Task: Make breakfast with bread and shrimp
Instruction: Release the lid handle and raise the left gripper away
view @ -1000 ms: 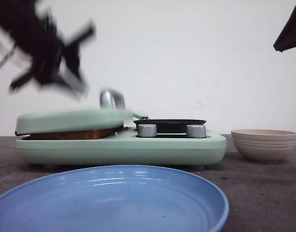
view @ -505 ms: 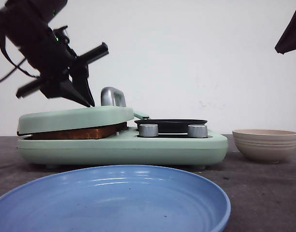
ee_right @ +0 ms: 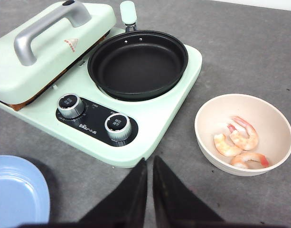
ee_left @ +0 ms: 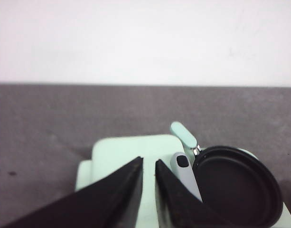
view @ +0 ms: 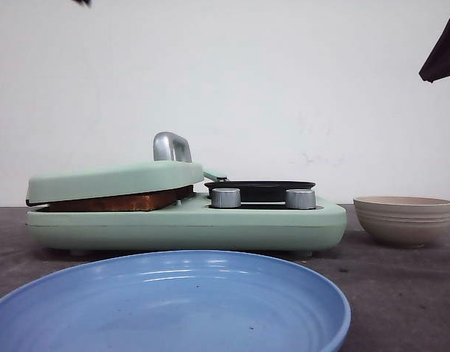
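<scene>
The bread shows only as a brown toasted edge point(view: 122, 202) under the shut mint-green lid point(view: 114, 180) of the breakfast maker; the same edge shows in the right wrist view point(ee_right: 64, 76). Three shrimp point(ee_right: 238, 140) lie in a beige bowl point(ee_right: 202, 118), to the right of the maker in the front view point(view: 402, 218). My left gripper point(ee_left: 149, 164) hangs high above the lid point(ee_left: 136, 149), fingers together with a thin slit, empty. My right gripper point(ee_right: 150, 164) is shut and empty, above the table between the maker's front edge and the bowl.
An empty black pan point(ee_right: 136, 61) sits on the maker's right half behind two silver knobs point(ee_right: 70, 104). The lid has a silver handle point(view: 172, 145). A large empty blue plate point(view: 173, 308) lies at the front. A bit of the right arm point(view: 441, 51) shows top right.
My left arm has risen from just above the lid and left the front view at the top. The lid stays down on the bread. The right arm has not moved.
</scene>
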`<state>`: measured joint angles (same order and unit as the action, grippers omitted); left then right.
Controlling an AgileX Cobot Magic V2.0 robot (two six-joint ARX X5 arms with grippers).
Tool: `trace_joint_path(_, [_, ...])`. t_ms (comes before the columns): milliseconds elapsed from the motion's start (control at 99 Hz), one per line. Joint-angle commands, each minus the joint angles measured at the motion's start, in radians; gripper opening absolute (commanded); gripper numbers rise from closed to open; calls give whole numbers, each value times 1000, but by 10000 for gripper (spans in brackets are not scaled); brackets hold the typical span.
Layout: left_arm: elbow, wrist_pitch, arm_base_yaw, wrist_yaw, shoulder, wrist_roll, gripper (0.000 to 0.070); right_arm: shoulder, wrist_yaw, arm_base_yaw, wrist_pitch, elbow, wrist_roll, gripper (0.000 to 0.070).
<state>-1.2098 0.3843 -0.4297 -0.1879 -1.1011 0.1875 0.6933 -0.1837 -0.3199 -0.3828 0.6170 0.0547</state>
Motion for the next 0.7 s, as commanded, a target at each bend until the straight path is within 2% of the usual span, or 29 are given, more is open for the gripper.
trace_joint_path(0, [-30, -6, -5, -8, 41, -44, 178, 3, 0, -4, 10, 6, -16, 10])
trace_joint_path(91, [-30, 7, -3, -32, 108, -51, 238, 3, 1, -4, 11, 6, -14, 10])
trace_joint_path(252, [-30, 68, -3, -41, 194, -72, 237, 3, 1, -4, -11, 6, -3, 10])
trace_joint_path(414, [-29, 172, -3, -50, 231, -86, 237, 5, 5, 8, -11, 18, 91, 11])
trace_joint_path(545, [-24, 226, -3, -52, 241, -103, 237, 19, 2, 51, -18, 56, 115, 16])
trace_joint_path(586, [-19, 240, -3, -52, 243, -104, 237, 31, -1, 70, -28, 77, 116, 51])
trace_joint_path(687, [16, 240, -3, -52, 260, -104, 235, 82, -3, 124, -78, 150, 113, 216])
